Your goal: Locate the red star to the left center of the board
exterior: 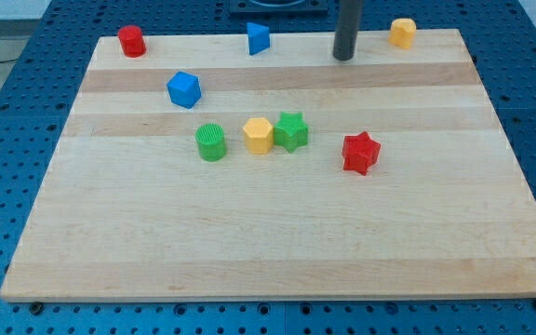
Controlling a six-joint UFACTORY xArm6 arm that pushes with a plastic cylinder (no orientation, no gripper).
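The red star lies right of the board's middle, apart from the other blocks. My tip stands near the board's top edge, well above the red star and slightly to its left, touching no block. A green star touches a yellow hexagon near the centre, left of the red star. A green cylinder stands just left of them.
A blue cube lies at upper left. A red cylinder sits at the top left corner, a blue wedge-shaped block at top centre, a yellow block at top right. The wooden board lies on a blue perforated table.
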